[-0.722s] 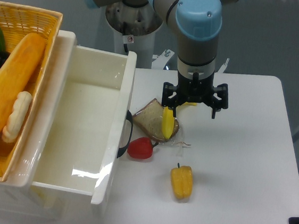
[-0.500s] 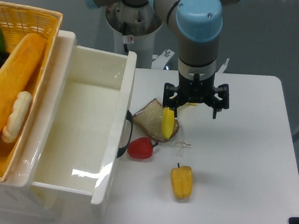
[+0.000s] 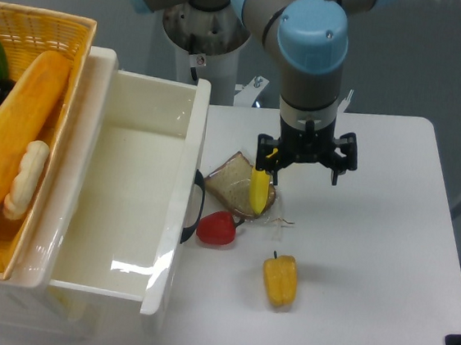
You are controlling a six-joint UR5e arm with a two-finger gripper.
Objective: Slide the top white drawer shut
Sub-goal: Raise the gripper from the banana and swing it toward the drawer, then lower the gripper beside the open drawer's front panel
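The top white drawer point(image 3: 128, 203) stands pulled out to the right, its deep inside bare and glossy. Its front panel point(image 3: 180, 196) faces the table and carries a curved black handle point(image 3: 196, 208). My gripper point(image 3: 305, 165) hangs above the table to the right of the drawer front, well apart from it, fingers pointing down and spread open with nothing between them. It sits just above and right of a bread slice.
A bread slice point(image 3: 231, 185) with a yellow piece point(image 3: 258, 192) on it lies near the handle. A red pepper point(image 3: 216, 229) touches the handle's lower end. A yellow pepper point(image 3: 280, 280) lies further out. A yellow wicker basket point(image 3: 58, 47) of food sits on the cabinet.
The gripper has shifted slightly to the right. The drawer and the food have not moved.
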